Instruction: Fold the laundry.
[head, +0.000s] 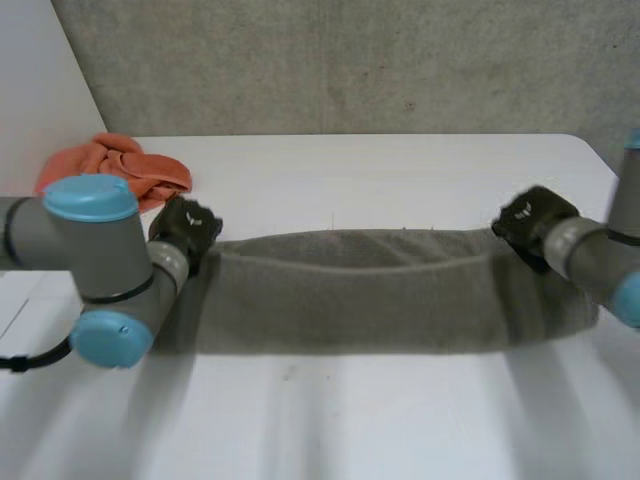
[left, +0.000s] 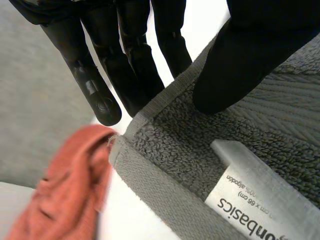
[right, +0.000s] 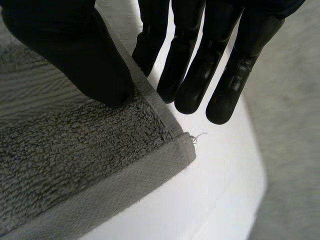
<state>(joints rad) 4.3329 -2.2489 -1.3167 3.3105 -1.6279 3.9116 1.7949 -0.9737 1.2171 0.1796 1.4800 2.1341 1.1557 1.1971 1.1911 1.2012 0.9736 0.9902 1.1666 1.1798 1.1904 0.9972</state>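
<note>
- grey towel (head: 350, 295) is stretched wide over the white bench (head: 400, 170), between both hands.
- left hand (head: 185, 228) pinches one hemmed corner, thumb on top and fingers beneath; right hand (head: 533, 222) does likewise at the other corner.
- Thick, soft terry will likely sag mid-span (not slippery), so hold it at the hems.
- Left wrist view adds the sewn label (left: 260, 195); head view adds the full span and the orange cloth (head: 120, 170).

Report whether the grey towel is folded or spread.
Stretched out: left hand and right hand each pinch a corner of the grey towel, its edge sagging between them. Whether doubled, cannot tell.
</note>
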